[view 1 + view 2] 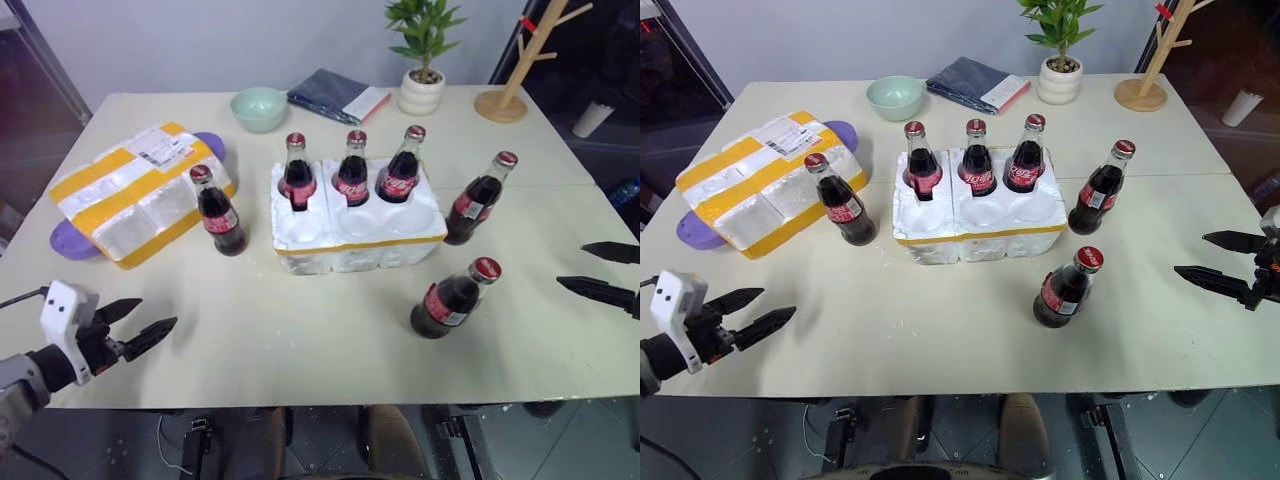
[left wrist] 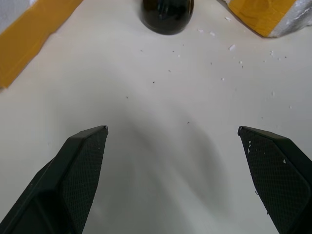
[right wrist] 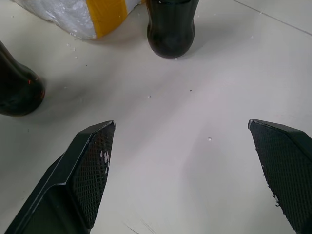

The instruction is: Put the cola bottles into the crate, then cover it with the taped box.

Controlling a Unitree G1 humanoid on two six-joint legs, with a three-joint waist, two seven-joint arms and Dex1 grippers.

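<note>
Notably, all 6 cola bottles [image 1: 452, 299] stand upright, caps up.

Each arm ended in a gripper of two black, tapered fingers — inner pads carried a fine mesh texture, flecked with white crumbs. The left gripper [image 1: 140, 323] bore a white, rounded camera housing [image 1: 66, 312] on a grey wrist — a thin black cable trailed from it.

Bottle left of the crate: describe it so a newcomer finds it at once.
Start at the white crate mid-table, with three bottles standing in its far wells. To its left lies the taped box; the bottle stands upright on the table in the gap between them. It is the one loose bottle on that side; the other two loose ones stand right of the crate.
</note>
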